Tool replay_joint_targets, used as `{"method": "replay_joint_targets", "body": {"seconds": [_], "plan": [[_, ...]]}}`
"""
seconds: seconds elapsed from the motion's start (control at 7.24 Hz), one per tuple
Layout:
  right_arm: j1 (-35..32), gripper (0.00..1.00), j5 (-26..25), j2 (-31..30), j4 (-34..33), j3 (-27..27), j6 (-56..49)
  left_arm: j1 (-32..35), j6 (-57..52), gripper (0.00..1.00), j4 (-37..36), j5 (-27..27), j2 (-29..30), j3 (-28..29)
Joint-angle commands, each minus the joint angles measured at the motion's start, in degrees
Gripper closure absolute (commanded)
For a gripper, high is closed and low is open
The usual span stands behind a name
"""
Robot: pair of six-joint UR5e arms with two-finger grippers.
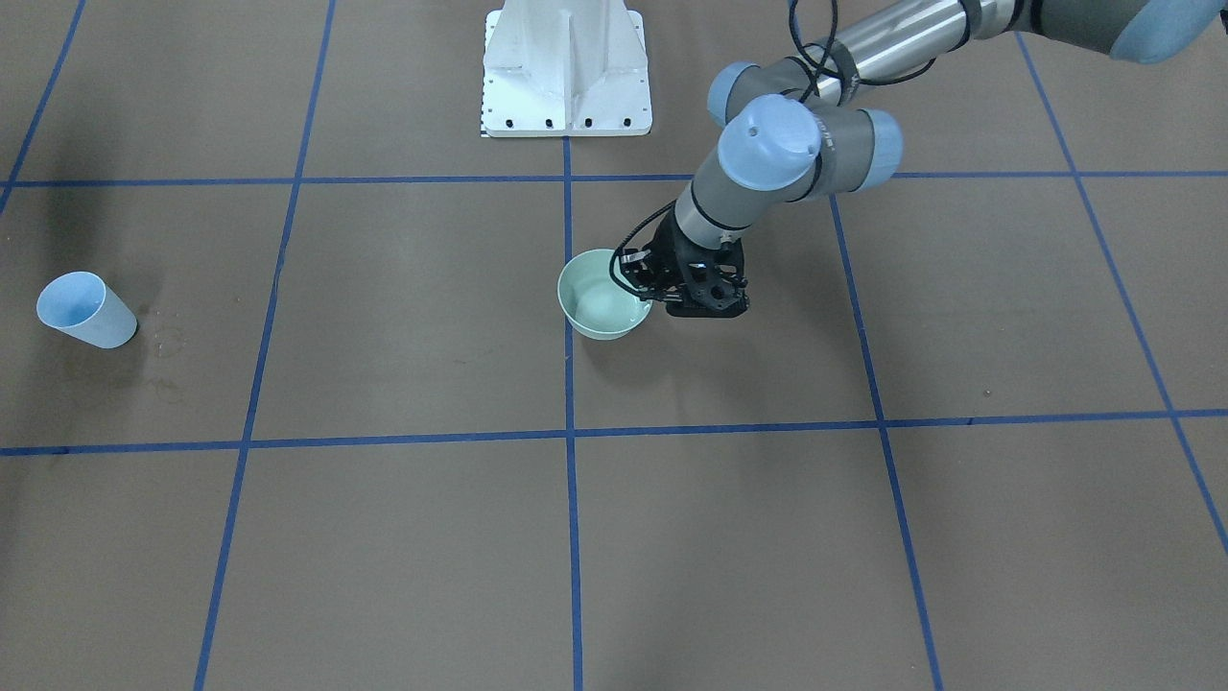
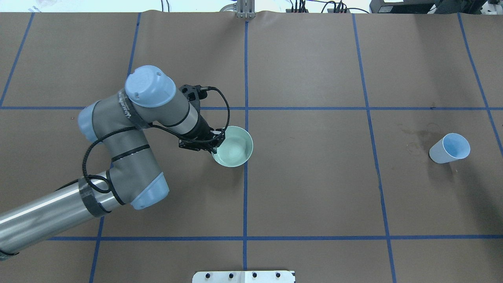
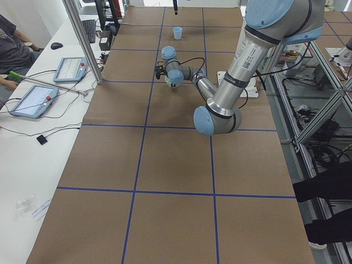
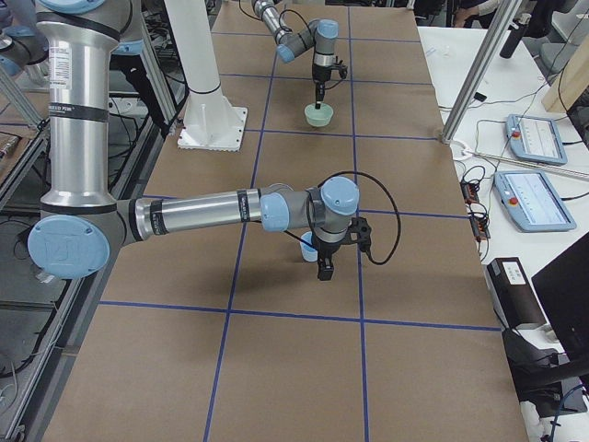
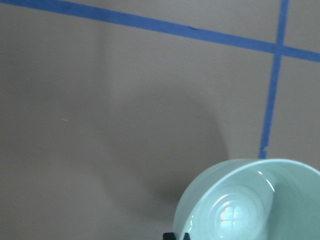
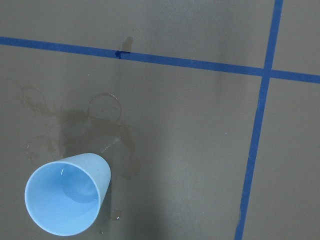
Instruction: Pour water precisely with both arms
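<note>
Glossy round mint bowl (image 5: 250,200), rim at L pincer (image 2: 214,146).

The left hand (image 2: 214,144) meets the pale green bowl (image 2: 235,151) at its rim. Open brown bench (image 2: 314,188) stretches beyond the bowl. The right hand (image 4: 324,265) has the blue cup (image 2: 450,148) just beside it, with bare bench around.

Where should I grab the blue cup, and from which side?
Grip the cup by its wall near mid-height, coming in level from the robot's side. It stands upright and widens upward, so a side pinch likely holds and leaves the mouth free for pouring.
</note>
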State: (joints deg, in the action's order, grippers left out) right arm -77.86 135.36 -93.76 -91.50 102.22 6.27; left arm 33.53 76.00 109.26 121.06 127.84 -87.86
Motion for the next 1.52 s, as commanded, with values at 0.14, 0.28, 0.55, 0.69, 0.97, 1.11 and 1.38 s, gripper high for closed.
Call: {"method": "replay_joint_targets", "body": {"seconds": [0.14, 0.28, 0.55, 0.69, 0.97, 1.11, 1.38], "plan": [[0.16, 0.01, -0.01, -0.02, 1.40, -0.43, -0.03, -1.28, 0.12, 1.00, -0.63, -1.18, 2.51, 2.42], [0.25, 0.01, -0.01, 0.06, 1.67, -0.79, -0.03, -1.28, 0.12, 1.00, -0.54, -1.18, 2.59, 2.60], [0.42, 0.01, -0.10, -0.20, 4.11, -1.31, -0.12, -1.28, 0.12, 0.71, -0.46, -1.18, 2.86, 2.86], [0.77, 0.01, -0.18, -0.20, 5.70, -1.75, -0.03, -1.36, 0.12, 0.57, -0.28, -1.18, 2.86, 2.87], [1.82, 0.01, -0.01, -0.02, 6.50, -1.93, -0.11, -0.93, 0.03, 0.22, 0.33, -1.09, 3.82, 2.26], [5.92, 0.01, -0.27, -0.02, 8.77, -1.76, 0.41, 0.90, 0.11, 0.14, 0.34, -0.66, 3.91, 1.47], [8.50, 0.01, -2.99, -2.64, 24.97, -1.67, 5.21, 2.94, 0.20, 0.03, -0.19, -0.48, 3.30, -0.82]]}}
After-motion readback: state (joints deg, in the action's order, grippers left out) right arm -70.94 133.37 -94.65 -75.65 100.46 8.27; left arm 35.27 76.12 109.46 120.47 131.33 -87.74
